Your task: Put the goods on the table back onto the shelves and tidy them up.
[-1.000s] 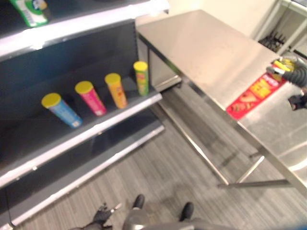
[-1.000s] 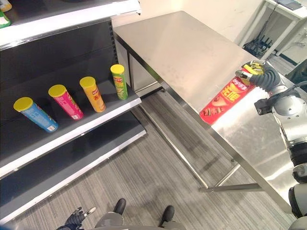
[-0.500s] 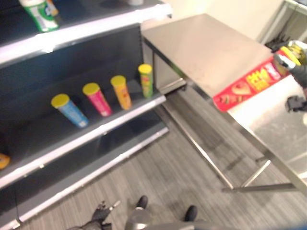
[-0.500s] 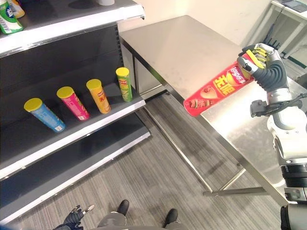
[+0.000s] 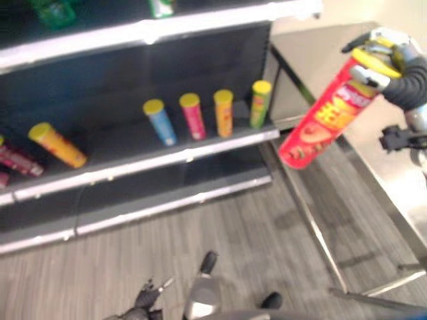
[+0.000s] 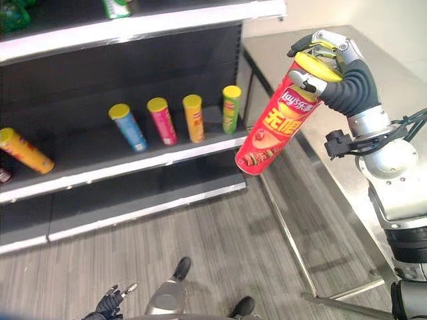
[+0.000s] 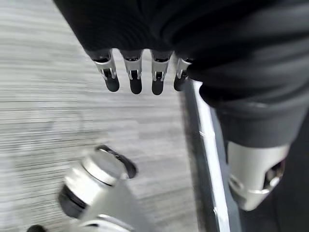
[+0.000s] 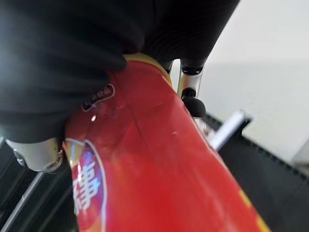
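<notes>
what changed: a second ago your red chip can [image 6: 273, 123] was lying flat on the table [image 6: 400, 93] with the right hand [image 6: 337, 73] at its lid end. Half a second ago it was lifted and slanting over the table edge. Now it's fully clear of the table, out over the floor and closer to the shelves. The camera has also swung toward the shelves, so don't read that part as things moving.

right hand: fingers and thumb clamped round the yellow-lidded top of the can. The can hangs down and away from the hand, slanted, with its base pointing at the middle shelf [image 6: 133, 167].

left hand: the left hand [image 7: 140, 72] hangs low by the floor with its fingers straight and relaxed, holding nothing.

what it means: pickup looks done to me, so you're in the carry leg. Placing is still to come.

shelf row: blue can [image 6: 127, 127], pink can [image 6: 162, 121], orange can [image 6: 193, 118] and green can [image 6: 231, 109] stand side by side on the middle shelf, green nearest the can's base. A yellow-and-orange can [image 6: 25, 150] stands upright at the far end from your hand.

edges: the shelf's pale front lip sits just beyond the can's base, and the upper shelf [image 6: 200, 20] overhangs the row. The table's long edge is near your wrist.

open room: there's little bare shelf past the green can, so I'd guess the wider gap between blue and the yellow-and-orange can is easier. You'd want to bring the can upright first, since it's slanted and could clip the lip or knock green over.
</notes>
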### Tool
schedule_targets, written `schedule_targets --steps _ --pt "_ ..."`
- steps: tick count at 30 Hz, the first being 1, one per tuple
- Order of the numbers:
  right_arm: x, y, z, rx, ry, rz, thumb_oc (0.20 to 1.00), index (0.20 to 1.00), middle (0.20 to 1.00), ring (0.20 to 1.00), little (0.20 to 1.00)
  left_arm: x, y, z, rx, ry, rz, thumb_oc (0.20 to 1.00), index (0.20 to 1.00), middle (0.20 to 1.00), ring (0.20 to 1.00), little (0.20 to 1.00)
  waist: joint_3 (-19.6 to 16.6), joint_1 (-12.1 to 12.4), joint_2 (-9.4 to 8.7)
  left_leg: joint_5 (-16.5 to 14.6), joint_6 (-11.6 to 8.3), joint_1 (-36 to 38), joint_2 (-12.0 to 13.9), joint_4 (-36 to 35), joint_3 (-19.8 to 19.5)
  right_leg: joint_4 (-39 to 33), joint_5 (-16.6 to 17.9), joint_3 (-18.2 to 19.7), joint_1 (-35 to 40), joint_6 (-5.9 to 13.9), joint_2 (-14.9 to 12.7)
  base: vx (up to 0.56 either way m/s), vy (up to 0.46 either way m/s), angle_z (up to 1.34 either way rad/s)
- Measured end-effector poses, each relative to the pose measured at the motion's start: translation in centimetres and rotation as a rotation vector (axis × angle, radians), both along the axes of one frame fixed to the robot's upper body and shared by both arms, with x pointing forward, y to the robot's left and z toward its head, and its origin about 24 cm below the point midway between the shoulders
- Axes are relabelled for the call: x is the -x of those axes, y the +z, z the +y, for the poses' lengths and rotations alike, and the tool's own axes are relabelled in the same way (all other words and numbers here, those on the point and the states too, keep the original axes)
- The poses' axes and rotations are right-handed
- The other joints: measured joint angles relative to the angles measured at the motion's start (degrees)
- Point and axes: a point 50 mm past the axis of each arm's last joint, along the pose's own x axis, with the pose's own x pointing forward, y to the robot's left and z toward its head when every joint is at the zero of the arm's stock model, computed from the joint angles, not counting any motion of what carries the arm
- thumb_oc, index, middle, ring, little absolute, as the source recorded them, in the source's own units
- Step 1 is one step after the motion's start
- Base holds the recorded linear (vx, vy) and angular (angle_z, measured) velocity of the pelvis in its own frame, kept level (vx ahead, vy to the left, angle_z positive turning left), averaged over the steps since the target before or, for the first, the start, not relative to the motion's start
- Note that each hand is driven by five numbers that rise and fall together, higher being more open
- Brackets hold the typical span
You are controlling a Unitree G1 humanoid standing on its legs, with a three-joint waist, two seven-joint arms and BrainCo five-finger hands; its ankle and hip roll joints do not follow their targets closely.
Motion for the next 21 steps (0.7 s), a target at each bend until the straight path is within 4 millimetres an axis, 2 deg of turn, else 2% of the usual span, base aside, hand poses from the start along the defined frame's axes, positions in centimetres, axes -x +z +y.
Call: schedule_targets --steps 1,2,3,5,6,7,9,10,11,12,13,14,15,16,18,19,20,21 --pt "0.1 -0.3 -0.2 0.008 -0.011 0.012 0.200 0.200 0.200 0.200 0.200 0.3 -0.1 0.1 0.002 0.014 0.006 1.000 1.000 1.000 1.000 1.000 0.3 -0.2 -0.60 -0.2 -0.76 1.3 2.1 0.5 2.0 0.8 1.2 -0.5 0.4 1.47 -2.3 -0.10 0.323 0.26" --pt "0.1 -0.6 -0.4 0.015 -0.019 0.022 0.200 0.200 0.200 0.200 0.200 0.5 -0.1 0.2 0.000 0.030 0.007 1.000 1.000 1.000 1.000 1.000 0.3 -0.7 -0.59 -0.3 -2.08 1.7 3.5 1.3 2.6 1.0 2.0 -0.8 0.7 2.51 -3.2 -0.13 0.471 0.35" --pt "0.1 -1.2 -0.6 0.028 -0.031 0.046 0.200 0.200 0.200 0.200 0.200 1.1 -0.1 0.4 -0.007 0.050 0.020 1.000 1.000 1.000 1.000 1.000 0.1 -2.1 -0.19 0.4 -2.99 3.0 5.5 1.8 2.8 1.1 2.3 -1.6 2.0 4.13 -4.2 -0.06 0.243 0.41" --pt "0.3 -1.5 -0.9 0.053 -0.043 0.068 0.200 0.200 0.200 0.200 0.200 1.6 -0.3 -0.2 0.007 0.048 0.030 1.000 1.000 1.000 1.000 1.000 -1.3 -4.2 2.34 1.6 -5.01 5.3 7.2 1.1 2.2 1.1 3.6 -1.7 3.1 7.14 -5.2 -0.10 0.334 0.34" --pt "0.3 -1.7 -0.9 0.050 -0.042 0.074 0.200 0.200 0.200 0.200 0.200 1.4 -0.2 -0.1 0.003 0.048 0.021 1.000 1.000 1.000 1.000 1.000 -1.5 -5.1 2.47 -1.0 -5.13 6.4 6.1 -0.6 2.4 1.1 4.3 -1.8 3.5 8.13 -6.5 -0.15 0.584 0.37" --pt "0.3 -3.1 -0.9 0.036 -0.038 0.124 0.200 0.200 0.200 0.200 0.200 -0.6 0.8 1.8 -0.051 0.021 -0.040 1.000 1.000 1.000 1.000 1.000 -0.3 -5.8 -1.95 -0.7 -3.70 5.2 1.9 -0.1 2.1 1.4 7.1 -1.4 3.1 6.71 -10.7 -0.11 0.441 0.57" --pt "0.8 -3.8 -0.8 -0.002 -0.038 0.125 0.200 0.200 0.200 0.200 0.200 -3.0 1.7 3.0 -0.088 -0.004 -0.096 1.000 1.000 1.000 1.000 1.000 -0.8 -5.4 -3.90 -1.4 -2.01 3.3 -0.8 1.2 0.9 3.2 9.7 -1.1 2.2 5.52 -13.8 -0.09 0.397 0.51" --pt "0.7 -4.1 -0.7 -0.017 -0.036 0.130 0.200 0.200 0.200 0.200 0.200 -3.6 2.0 3.2 -0.096 -0.012 -0.118 1.000 1.000 1.000 1.000 1.000 -0.8 -5.0 -3.75 -1.6 -1.11 3.6 -1.4 1.1 0.7 6.1 9.7 -0.7 1.5 5.48 -15.2 -0.06 0.289 0.24" --pt "0.9 -4.3 -0.8 -0.007 -0.044 0.131 0.200 0.200 0.200 0.200 0.200 -4.2 2.4 3.3 -0.106 -0.025 -0.143 1.000 1.000 1.000 1.000 1.000 -0.8 -4.3 -3.52 -2.1 -0.30 3.4 -2.0 1.5 0.5 7.0 8.6 0.5 0.1 7.28 -15.4 -0.06 0.363 0.12" --pt "1.0 -4.2 -0.7 -0.006 -0.045 0.124 0.200 0.200 0.200 0.200 0.200 -4.4 2.7 3.8 -0.121 -0.033 -0.154 1.000 1.000 1.000 1.000 1.000 -0.9 -3.8 -4.13 -2.3 0.19 3.2 -3.1 1.8 0.7 6.6 9.9 1.3 -0.3 7.10 -15.6 -0.05 0.352 0.07" --pt "1.3 -3.8 -0.7 0.010 -0.054 0.096 0.200 0.200 0.200 0.200 0.200 -4.4 2.8 4.2 -0.136 -0.045 -0.140 1.000 1.000 1.000 1.000 1.000 -1.0 -3.8 -4.58 -2.8 0.82 3.1 -5.0 2.4 0.9 6.5 10.0 0.3 -0.1 7.23 -17.3 -0.07 0.452 0.11" --pt "1.4 -3.7 -0.8 0.009 -0.061 0.086 0.200 0.200 0.200 0.200 0.200 -4.3 2.8 4.2 -0.142 -0.059 -0.130 1.000 1.000 1.000 1.000 1.000 -1.1 -3.8 -4.48 -3.0 1.19 2.4 -5.7 3.2 0.7 7.1 10.2 0.9 0.3 7.04 -18.1 -0.11 0.305 0.20" --pt "1.4 -3.7 -0.8 0.010 -0.067 0.086 0.200 0.200 0.200 0.200 0.200 -4.1 2.6 4.3 -0.145 -0.065 -0.114 1.000 1.000 1.000 1.000 1.000 -1.2 -4.7 -4.16 -3.0 1.47 2.6 -6.1 3.2 0.6 7.7 10.3 2.4 0.1 7.06 -18.6 -0.14 0.278 0.08" --pt "1.4 -3.7 -0.9 0.029 -0.081 0.093 0.200 0.200 0.200 0.200 0.200 -3.9 2.7 4.5 -0.160 -0.079 -0.102 1.000 1.000 1.000 1.000 1.000 -1.2 -5.1 -4.06 -3.0 2.00 2.4 -7.0 3.9 0.8 10.1 10.6 9.0 -1.8 6.71 -19.9 -0.17 0.240 0.05" --pt "1.3 -4.1 -1.1 0.033 -0.093 0.113 0.200 0.200 0.200 0.200 0.200 -4.0 2.9 4.8 -0.170 -0.084 -0.110 1.000 1.000 1.000 1.000 1.000 -1.2 -6.0 -3.87 -3.1 2.51 2.6 -7.0 4.0 0.7 13.3 10.6 12.1 -3.6 6.76 -20.1 -0.12 0.150 0.03" --pt "1.3 -4.2 -1.1 0.046 -0.099 0.116 0.200 0.200 0.200 0.200 0.200 -4.5 3.1 4.8 -0.176 -0.093 -0.122 1.000 1.000 1.000 1.000 1.000 -0.9 -6.5 -2.89 -3.0 2.84 2.7 -5.2 3.9 -0.2 16.7 1.2 17.4 -5.1 10.02 -16.5 -0.08 0.069 0.19" --pt "1.3 -4.2 -1.2 0.059 -0.100 0.122 0.200 0.200 0.200 0.200 0.200 -5.0 3.2 4.7 -0.174 -0.097 -0.132 1.000 1.000 1.000 1.000 1.000 -0.5 -7.2 -2.18 -2.6 2.84 2.6 -3.7 3.8 -1.2 18.4 -4.8 21.4 -5.6 10.02 -10.5 -0.08 0.027 0.23" --pt "1.3 -4.3 -1.1 0.081 -0.095 0.130 0.200 0.200 0.200 0.200 0.200 -5.3 3.2 4.7 -0.176 -0.098 -0.139 1.000 1.000 1.000 1.000 1.000 -0.4 -7.4 -2.04 -2.0 2.78 2.6 -2.3 3.8 -1.9 19.1 -9.3 23.8 -6.2 8.43 -4.4 -0.02 -0.019 0.20"
